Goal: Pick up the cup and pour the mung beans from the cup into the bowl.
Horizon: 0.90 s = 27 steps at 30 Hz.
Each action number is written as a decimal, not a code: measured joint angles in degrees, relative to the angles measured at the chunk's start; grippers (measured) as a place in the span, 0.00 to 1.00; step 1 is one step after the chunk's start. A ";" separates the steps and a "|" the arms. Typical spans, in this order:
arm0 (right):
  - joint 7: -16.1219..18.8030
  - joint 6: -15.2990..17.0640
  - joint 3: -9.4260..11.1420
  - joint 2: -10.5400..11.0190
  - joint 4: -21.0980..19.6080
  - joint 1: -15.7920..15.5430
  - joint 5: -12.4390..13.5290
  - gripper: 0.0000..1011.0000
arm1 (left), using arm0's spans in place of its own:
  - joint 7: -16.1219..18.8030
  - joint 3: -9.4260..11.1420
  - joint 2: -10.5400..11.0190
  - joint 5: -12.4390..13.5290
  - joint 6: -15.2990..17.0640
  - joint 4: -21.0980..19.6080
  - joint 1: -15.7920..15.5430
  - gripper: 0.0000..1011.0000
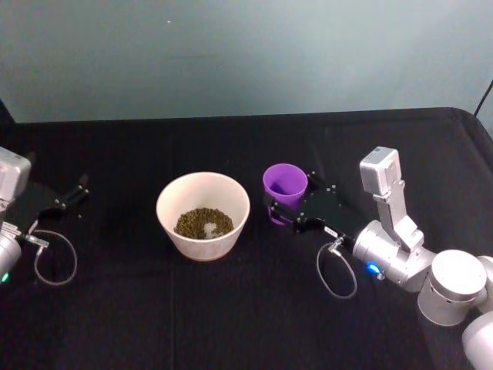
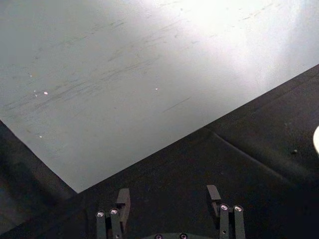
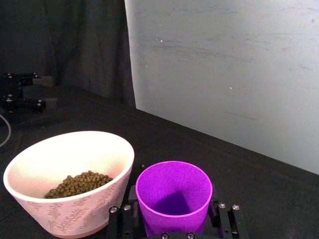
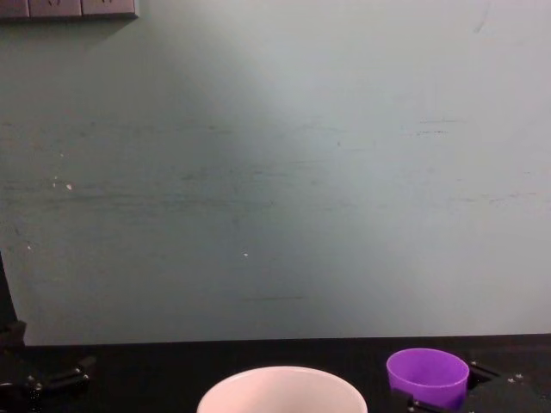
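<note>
Purple cup (image 3: 174, 195) stands upright and empty between the right end effector's (image 3: 172, 219) fingers, beside the bowl (image 3: 75, 209).

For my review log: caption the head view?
Right gripper around empty upright cup; beans in bowl.

On the table (image 1: 231, 308) the bowl (image 1: 203, 215) stands near the middle, the mung beans (image 1: 203, 222) heaped inside it. The cup (image 1: 285, 188) stands upright just right of the bowl, apart from it. The right gripper (image 1: 286, 210) sits around the cup, fingers (image 3: 215, 215) on either side. The left gripper (image 1: 71, 194) rests near the table's left edge.
</note>
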 joint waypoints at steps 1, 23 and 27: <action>0.00 0.01 0.01 0.00 -0.01 -0.01 -0.01 0.81 | 0.00 0.00 0.00 0.00 0.00 0.00 0.00 0.99; -2.35 -1.93 0.72 0.85 -4.89 -2.54 -1.89 0.99 | 0.00 0.00 0.00 0.00 0.00 0.00 0.00 0.99; -4.01 -3.16 1.69 0.89 -7.71 -4.25 -2.48 0.99 | 0.00 0.00 0.00 0.00 0.00 0.00 0.00 0.99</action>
